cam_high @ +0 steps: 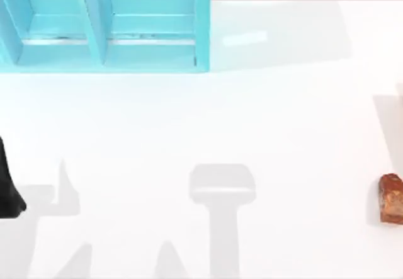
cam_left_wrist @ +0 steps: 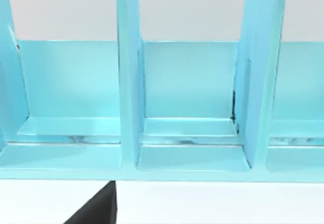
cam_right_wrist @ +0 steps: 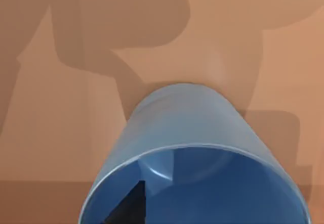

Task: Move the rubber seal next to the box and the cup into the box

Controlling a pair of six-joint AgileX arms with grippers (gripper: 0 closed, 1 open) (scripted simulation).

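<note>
The blue cup (cam_right_wrist: 192, 133) hangs close under my right wrist, its open mouth turned toward the camera. One dark finger (cam_right_wrist: 129, 206) of my right gripper reaches inside the rim, with the gripper shut on the cup's wall. The rubber seal (cam_high: 391, 198), a red-brown mottled block, stands upright at the table's right edge. At the back left is the light blue box (cam_high: 151, 55), split by upright dividers (cam_left_wrist: 129, 82). My left arm (cam_high: 9, 187) sits at the left edge, facing the box, with one dark fingertip (cam_left_wrist: 98, 210) showing.
White table (cam_high: 208, 115) stretches between the box and the seal, crossed by arm shadows near the front. The box has several open compartments side by side (cam_left_wrist: 190, 133).
</note>
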